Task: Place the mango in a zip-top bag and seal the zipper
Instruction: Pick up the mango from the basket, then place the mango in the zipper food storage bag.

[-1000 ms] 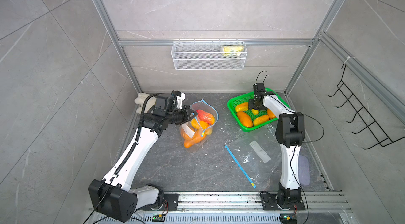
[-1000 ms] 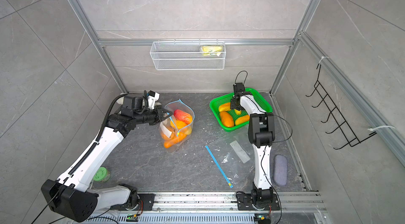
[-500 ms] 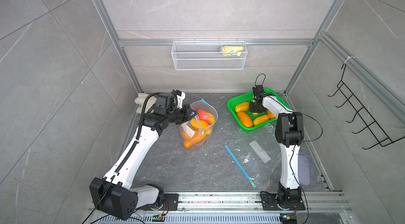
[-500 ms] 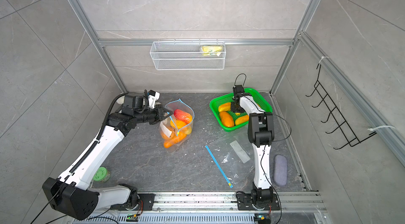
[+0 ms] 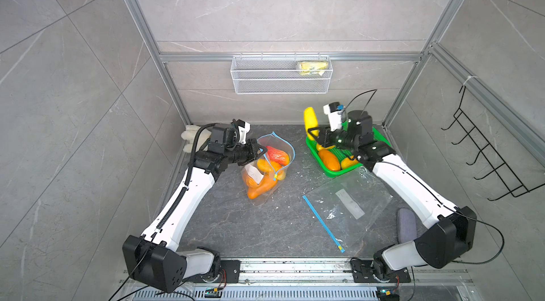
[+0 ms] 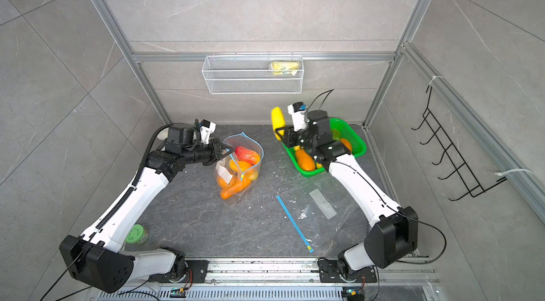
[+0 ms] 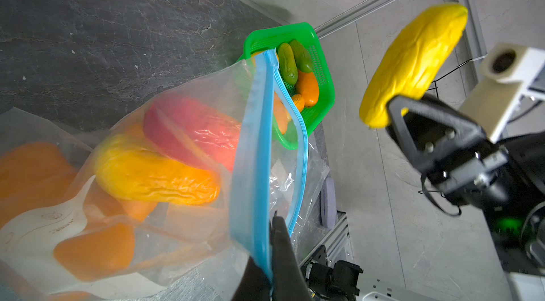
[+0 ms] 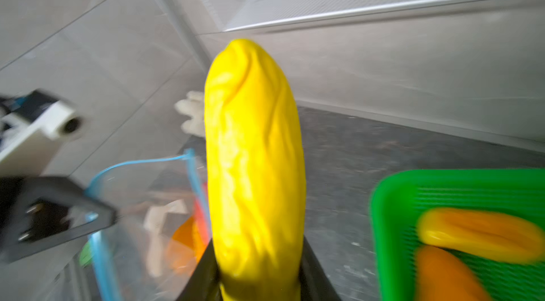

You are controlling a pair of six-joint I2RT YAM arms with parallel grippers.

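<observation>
Mango point(image 5: 311, 119), yellow, is upright in the air above the left edge of basket point(image 5: 339, 172), not touching it. Its lower end is clamped by right gripper point(image 5: 315, 135), jaws narrow on the fruit. In the right wrist view it stands straight up out of the fingers point(image 8: 317, 281).

Left of the basket and well apart from the mango, bag point(image 5: 265, 180) stands on table point(image 5: 236, 225). Its mouth is open and faces up, with blue zipper rim point(image 5: 283, 141) spread in a loop. The rim's left side is pinched by left gripper point(image 5: 259, 150), jaws fully closed on the plastic. In the left wrist view the blue strip sits between the fingertips point(image 7: 283, 255).

Inside the bag, red fruit point(image 5: 276, 153) is on top, with orange and yellow ones below. The basket holds more orange, yellow and green fruit. Spare bag point(image 5: 351, 205) lies flat on the table beside the right arm, blue strip toward the centre.
</observation>
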